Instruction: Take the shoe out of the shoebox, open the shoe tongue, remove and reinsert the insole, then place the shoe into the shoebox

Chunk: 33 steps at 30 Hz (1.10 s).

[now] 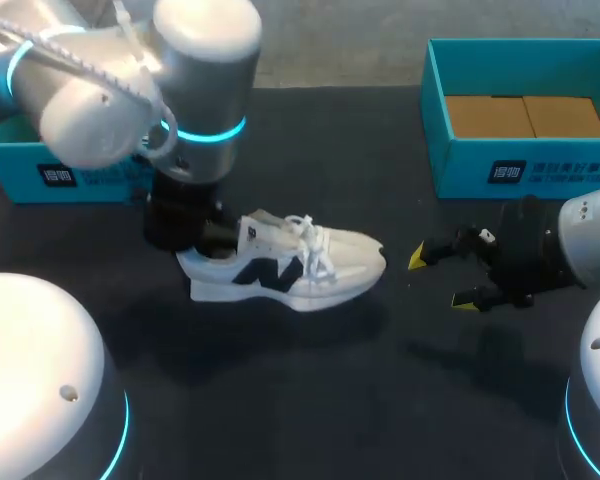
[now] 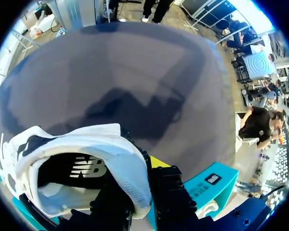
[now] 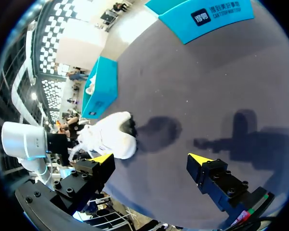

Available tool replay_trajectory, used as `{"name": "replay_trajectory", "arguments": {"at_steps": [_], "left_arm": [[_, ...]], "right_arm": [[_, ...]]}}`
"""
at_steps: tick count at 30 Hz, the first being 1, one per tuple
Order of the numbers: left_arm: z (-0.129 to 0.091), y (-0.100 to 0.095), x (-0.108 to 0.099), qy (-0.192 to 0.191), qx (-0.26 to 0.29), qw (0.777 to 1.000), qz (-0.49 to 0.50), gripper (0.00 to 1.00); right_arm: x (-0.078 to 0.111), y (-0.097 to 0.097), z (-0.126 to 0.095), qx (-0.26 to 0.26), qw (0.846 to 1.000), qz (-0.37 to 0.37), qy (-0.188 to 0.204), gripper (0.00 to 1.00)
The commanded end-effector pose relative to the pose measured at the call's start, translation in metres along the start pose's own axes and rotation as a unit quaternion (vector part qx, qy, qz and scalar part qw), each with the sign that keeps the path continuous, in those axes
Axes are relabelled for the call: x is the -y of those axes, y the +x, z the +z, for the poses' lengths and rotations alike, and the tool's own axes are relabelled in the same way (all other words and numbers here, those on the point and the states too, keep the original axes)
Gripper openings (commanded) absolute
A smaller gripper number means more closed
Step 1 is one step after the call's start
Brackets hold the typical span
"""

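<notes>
the left gripper [image 2: 138, 198] is closest, clamped on the heel edge of the white shoe [image 2: 86, 144], with one finger inside the opening and one outside. the shoe is held upright above the dark table [image 1: 300, 400], out of the box, its toe pointing to the right gripper [image 1: 442, 280]. this gripper hangs near the toe, not touching it, with its fingers wide apart. the open shoebox [image 1: 450, 150] is behind it. a second teal box [image 1: 30, 170] sits far left, partly hidden by the left arm [image 1: 180, 60].
</notes>
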<state>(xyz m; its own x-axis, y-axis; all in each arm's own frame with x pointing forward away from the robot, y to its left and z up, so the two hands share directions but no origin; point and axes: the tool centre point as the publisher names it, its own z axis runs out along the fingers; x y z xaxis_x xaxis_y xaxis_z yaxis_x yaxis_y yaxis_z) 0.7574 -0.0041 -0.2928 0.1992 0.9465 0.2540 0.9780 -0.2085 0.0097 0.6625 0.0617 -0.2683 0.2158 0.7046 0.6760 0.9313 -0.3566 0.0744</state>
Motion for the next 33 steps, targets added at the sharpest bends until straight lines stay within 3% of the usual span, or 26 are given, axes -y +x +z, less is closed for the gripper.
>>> {"name": "replay_trajectory", "arguments": {"at_steps": [1, 11, 27, 28, 31, 32, 33], "left_arm": [[0.020, -0.010, 0.005, -0.003, 0.005, 1.000, -0.002, 0.00], [0.063, -0.024, 0.009, 0.020, 0.015, 1.000, -0.005, 0.00], [0.092, -0.039, 0.011, 0.041, -0.016, 0.999, -0.015, 0.00], [0.093, -0.039, 0.011, 0.043, -0.016, 0.999, -0.015, 0.10], [0.094, -0.039, 0.011, 0.044, -0.016, 0.999, -0.015, 0.18], [0.094, -0.039, 0.011, 0.045, -0.016, 0.999, -0.015, 0.29], [0.094, -0.040, 0.011, 0.045, -0.016, 0.999, -0.015, 0.33]], "right_arm": [[0.002, 0.001, 0.000, 0.002, 1.000, 0.001, -0.001, 1.00], [0.002, 0.001, 0.000, 0.002, 1.000, 0.001, -0.001, 1.00], [0.002, 0.001, 0.000, 0.002, 1.000, 0.001, -0.001, 1.00], [0.002, 0.001, 0.000, 0.002, 1.000, 0.001, -0.001, 1.00], [0.002, 0.001, 0.000, 0.002, 1.000, 0.001, -0.001, 1.00], [0.002, 0.001, 0.000, 0.002, 1.000, 0.001, -0.001, 1.00], [0.002, 0.001, 0.000, 0.002, 1.000, 0.001, -0.001, 1.00]]}}
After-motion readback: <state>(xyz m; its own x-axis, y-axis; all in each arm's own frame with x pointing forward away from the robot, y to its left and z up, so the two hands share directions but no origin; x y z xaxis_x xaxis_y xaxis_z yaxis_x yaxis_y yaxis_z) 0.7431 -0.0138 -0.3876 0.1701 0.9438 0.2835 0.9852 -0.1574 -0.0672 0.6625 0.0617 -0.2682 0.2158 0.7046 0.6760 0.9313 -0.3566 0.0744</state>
